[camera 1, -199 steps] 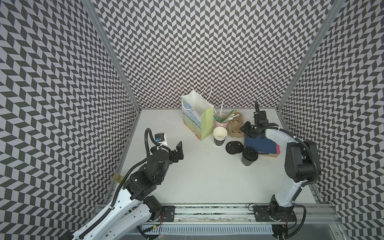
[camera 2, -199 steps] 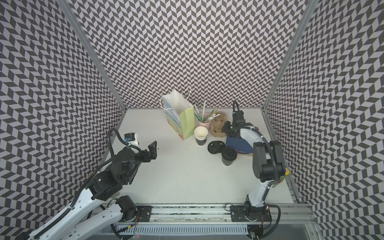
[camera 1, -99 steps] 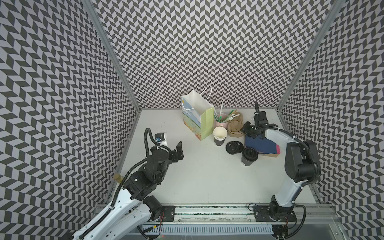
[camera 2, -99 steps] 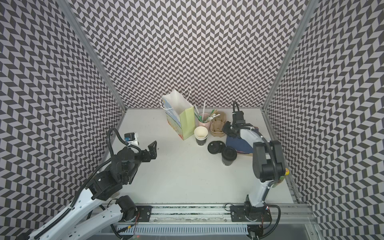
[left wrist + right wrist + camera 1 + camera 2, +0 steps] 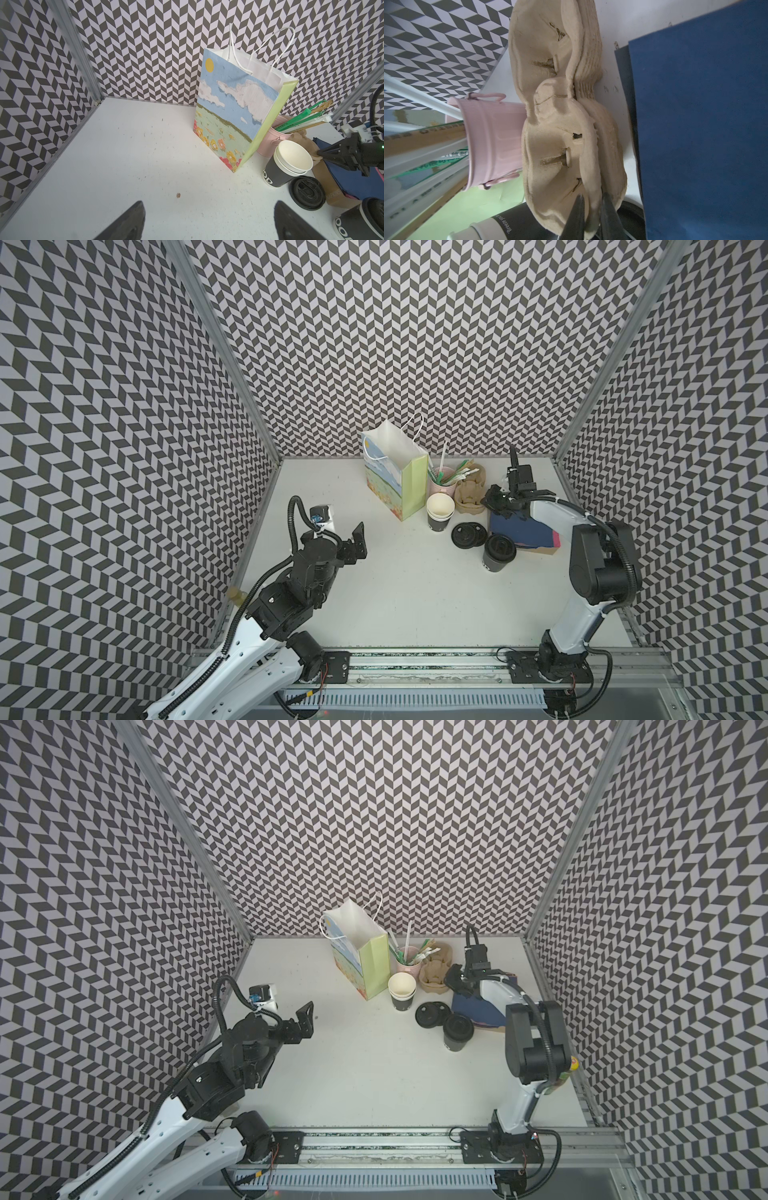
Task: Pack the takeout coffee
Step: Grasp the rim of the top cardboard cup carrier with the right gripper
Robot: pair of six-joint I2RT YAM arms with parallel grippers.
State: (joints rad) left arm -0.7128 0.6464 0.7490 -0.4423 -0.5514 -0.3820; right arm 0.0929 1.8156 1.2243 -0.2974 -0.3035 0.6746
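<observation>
here the right gripper (image 5: 592,218) reaches low, pinching the pulp carrier (image 5: 556,124) by its rim; left gripper (image 5: 208,207) hovers, jaws spread.

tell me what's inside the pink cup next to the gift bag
Paper-wrapped straws in green, white and tan stick out of the pink cup. Its lower inside is hidden by them and its wall.

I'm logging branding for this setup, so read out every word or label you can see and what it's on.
"OD", cut off: stacked open cups, left wrist view.
"Breeze you", rest cut off: same stack, right wrist view.
"OOD": lidded black cup.
"NAPKINS": tan box.
Straw wrappers: print too blurred to read.
Pulp cup carrier, gift bag: no text.
</observation>
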